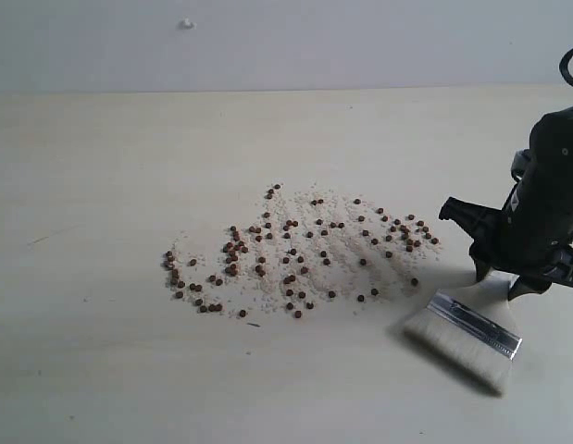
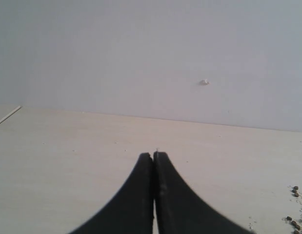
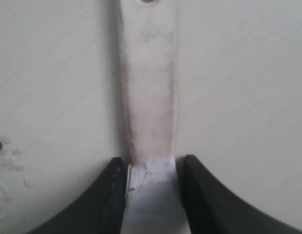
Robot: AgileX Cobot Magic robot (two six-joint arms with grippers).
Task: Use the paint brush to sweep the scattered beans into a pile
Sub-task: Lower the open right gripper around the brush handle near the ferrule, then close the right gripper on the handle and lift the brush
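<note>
My right claw (image 1: 501,280) clamps the paint brush (image 1: 464,335) by its handle. The bristles sit on the worktop (image 1: 101,370), just right of the beans (image 1: 300,254). The beans lie scattered mid-worktop among whitish crumbs (image 1: 267,294). My left claw (image 2: 153,157) is pinched together and holds nothing.
</note>
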